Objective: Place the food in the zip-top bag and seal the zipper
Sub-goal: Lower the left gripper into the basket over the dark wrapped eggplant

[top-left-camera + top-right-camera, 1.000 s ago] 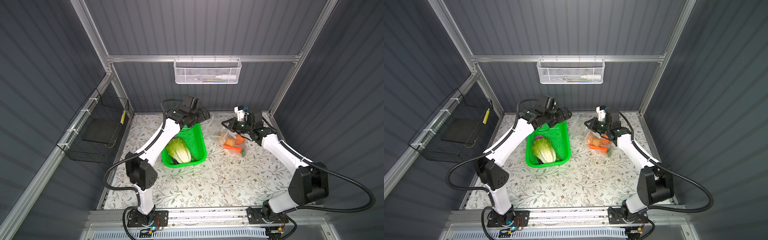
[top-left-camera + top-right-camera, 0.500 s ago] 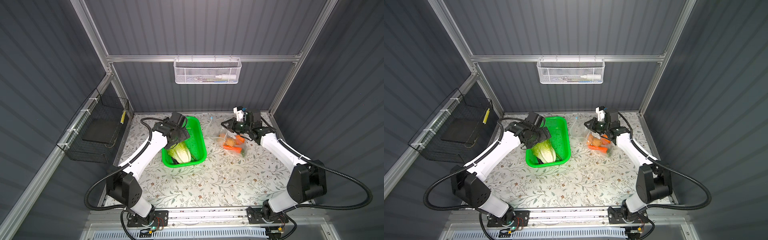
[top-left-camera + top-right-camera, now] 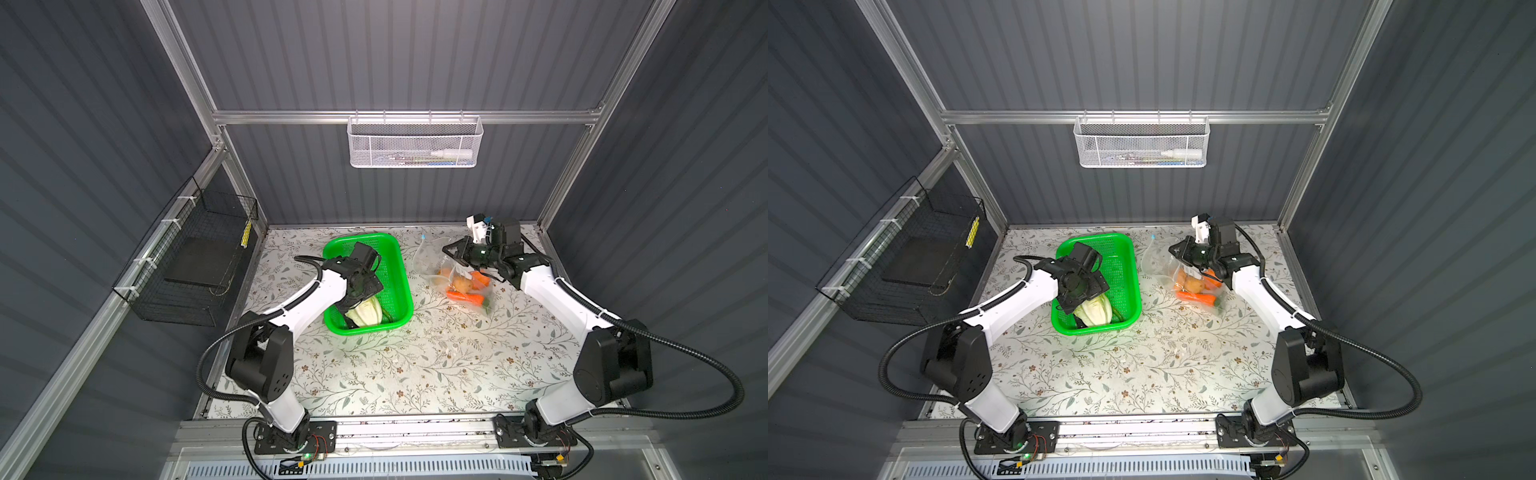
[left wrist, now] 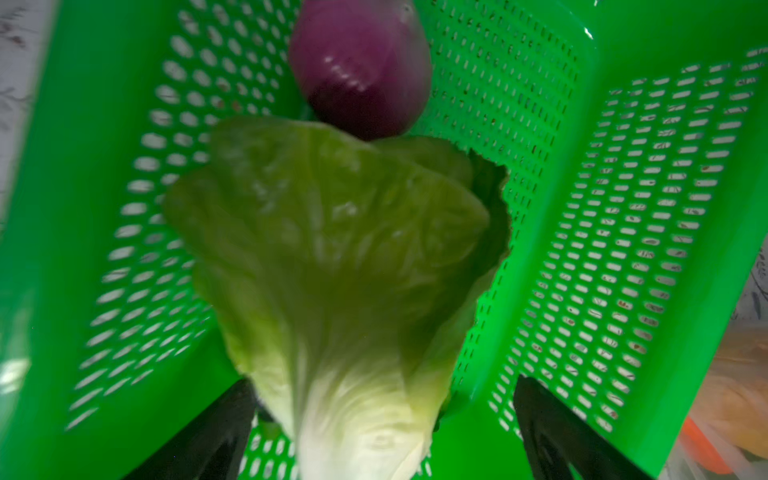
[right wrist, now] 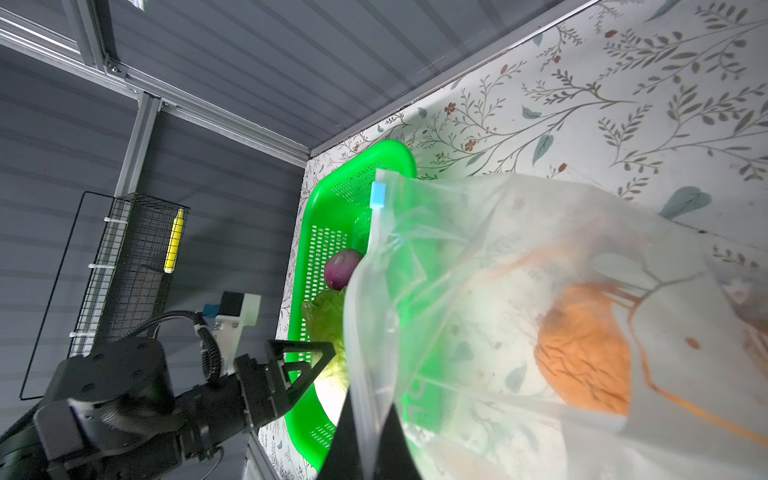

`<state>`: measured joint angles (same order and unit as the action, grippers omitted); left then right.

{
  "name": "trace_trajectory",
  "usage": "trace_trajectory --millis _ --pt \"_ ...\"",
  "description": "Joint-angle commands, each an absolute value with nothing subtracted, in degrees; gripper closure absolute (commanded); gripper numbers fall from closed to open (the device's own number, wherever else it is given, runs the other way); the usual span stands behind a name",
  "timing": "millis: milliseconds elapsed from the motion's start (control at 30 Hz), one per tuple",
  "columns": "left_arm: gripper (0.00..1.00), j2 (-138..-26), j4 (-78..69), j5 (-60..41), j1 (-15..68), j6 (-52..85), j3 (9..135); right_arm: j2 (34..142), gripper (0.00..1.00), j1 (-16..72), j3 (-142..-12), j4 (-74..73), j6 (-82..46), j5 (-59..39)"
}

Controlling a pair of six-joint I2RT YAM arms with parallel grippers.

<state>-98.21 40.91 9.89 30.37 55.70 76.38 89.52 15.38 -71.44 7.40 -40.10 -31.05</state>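
Left wrist view: the left end effector (image 4: 382,381) is released, with its two dark fingers (image 4: 216,428) spread wide on either side of the pale base of the napa cabbage (image 4: 332,270). Whether either finger touches the cabbage cannot be confirmed. The cabbage lies on the floor of the green basket (image 4: 602,208). The purple onion (image 4: 360,66) lies just beyond the cabbage's leafy tip, at the end away from the fingers.

In both top views, the basket (image 3: 399,257) stands on the far left-centre part of the table (image 3: 415,365). The cabbage (image 3: 368,313) occupies its near end, directly under the left end effector (image 3: 353,305). The onion is hidden by the arm in these views.

Right wrist view: the right end effector (image 5: 370,449) is clenched on the mouth edge of the zip-top bag (image 5: 519,291). The zipper (image 5: 374,249) runs away from the fingers to the light-blue slider tab (image 5: 378,196) at its end.

In a top view, the bag (image 3: 1196,282) rests on the table just right of the basket, with the right end effector (image 3: 1177,251) at its far edge. Orange and tan pieces are inside it, including a carrot (image 3: 1196,297) at its near end.
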Motion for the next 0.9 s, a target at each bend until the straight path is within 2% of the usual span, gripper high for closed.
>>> trace_trajectory --millis 0,533,867 --pt "0.0 -100.5 34.3 8.0 31.1 51.6 80.0 87.9 1.0 15.0 -72.4 8.3 -39.1 -30.2" --pt "0.0 -112.9 34.4 4.0 32.9 43.9 95.5 87.8 1.0 14.7 -72.4 8.3 -39.2 -29.8" --pt "0.0 -107.9 48.5 9.3 29.9 39.7 100.5 88.8 1.0 14.6 -73.4 8.6 -39.4 -30.4"
